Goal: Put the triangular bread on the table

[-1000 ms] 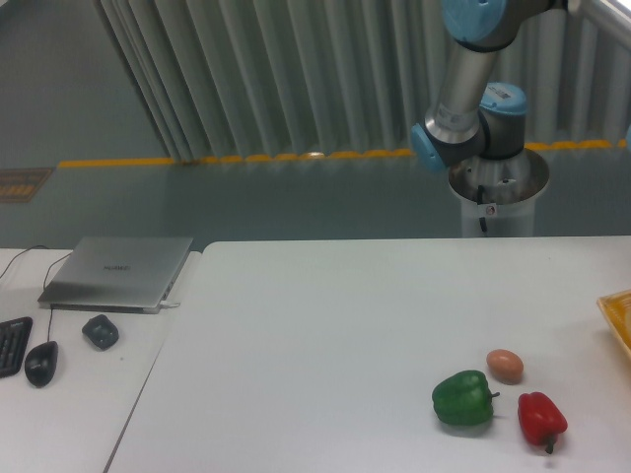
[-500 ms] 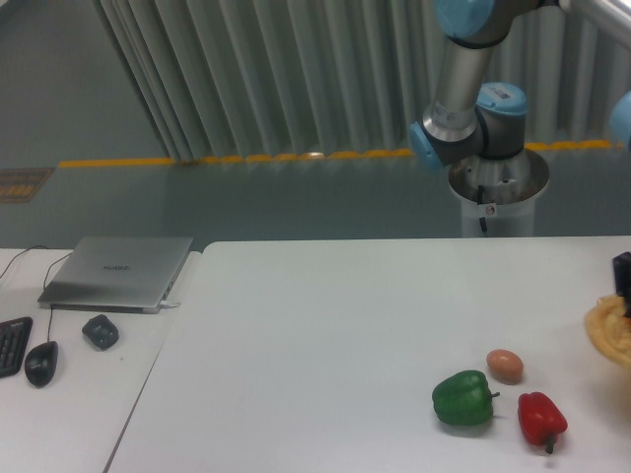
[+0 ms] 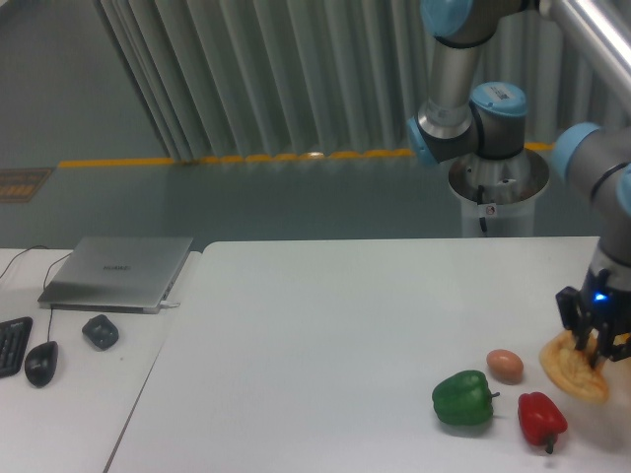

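We see the end effector (image 3: 595, 347) at the far right of the scene, a dark unit with a small blue light on its body, pointing down. Its fingers are pinching the triangular bread (image 3: 572, 370), gripping the wedge at its upper right part. The bread is golden-orange and hangs tilted, its lower edge well above the desk (image 3: 315, 335).

Just left of the bread lies a small brown egg (image 3: 505, 366), close but apart from it. Nearer to us and below the bread sits a red pepper (image 3: 541, 418), its stem pointing toward the near edge. Left of the red pepper, and near the egg, sits a green pepper (image 3: 462, 399). All three rest on the white desk, grouped in its near right corner.

Above the end effector the arm (image 3: 463, 89) rises in grey tubes with light blue joint caps, out of the top right of the frame and back to a grey base (image 3: 498, 187) standing beyond the desk's far edge.

At the left stands a separate white side desk (image 3: 79, 394). On it we note a closed grey laptop (image 3: 118, 272), a small dark object (image 3: 100, 331) just near of it, a black mouse (image 3: 40, 363) and the edge of a keyboard (image 3: 12, 345).
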{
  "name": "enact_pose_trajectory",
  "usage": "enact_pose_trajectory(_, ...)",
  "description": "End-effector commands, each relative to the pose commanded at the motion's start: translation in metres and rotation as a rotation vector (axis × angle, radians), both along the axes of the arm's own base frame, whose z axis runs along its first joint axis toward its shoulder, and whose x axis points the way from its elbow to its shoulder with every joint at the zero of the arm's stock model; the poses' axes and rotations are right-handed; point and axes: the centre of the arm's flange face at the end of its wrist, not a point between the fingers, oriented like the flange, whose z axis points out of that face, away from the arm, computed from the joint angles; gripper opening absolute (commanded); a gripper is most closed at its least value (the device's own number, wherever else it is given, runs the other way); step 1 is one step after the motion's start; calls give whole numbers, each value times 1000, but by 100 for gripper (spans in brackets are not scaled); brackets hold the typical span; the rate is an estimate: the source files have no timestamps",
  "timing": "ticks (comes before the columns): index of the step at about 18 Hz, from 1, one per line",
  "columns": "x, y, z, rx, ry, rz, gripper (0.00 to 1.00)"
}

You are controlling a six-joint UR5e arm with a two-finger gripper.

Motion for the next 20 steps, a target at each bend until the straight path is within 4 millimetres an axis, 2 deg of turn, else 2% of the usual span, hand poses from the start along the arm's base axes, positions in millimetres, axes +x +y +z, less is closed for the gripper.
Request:
enact_pose_trajectory(1,0,0,-3,-11,1,-3,27)
enact_pose_trajectory(4,3,-2,-11,-25,-4,-4,40)
enact_pose_trajectory(5,3,-2,-11,-25,-4,-7,54)
enact_pose_trajectory(6,3,-2,-11,-24,-2,-9,74)
enact_pose_trajectory(7,3,-2,-12,-26,-2,-10,100)
enact_pose_trajectory(11,3,-2,-9,-48,32,-16,100)
enact_pose_trajectory(14,2,5,1,-9,80,-22,100)
enact_pose_trajectory(18,2,4,11,-1,90,-21,100)
enact_pose_trajectory(20,4,8,22,7,103,-28,100)
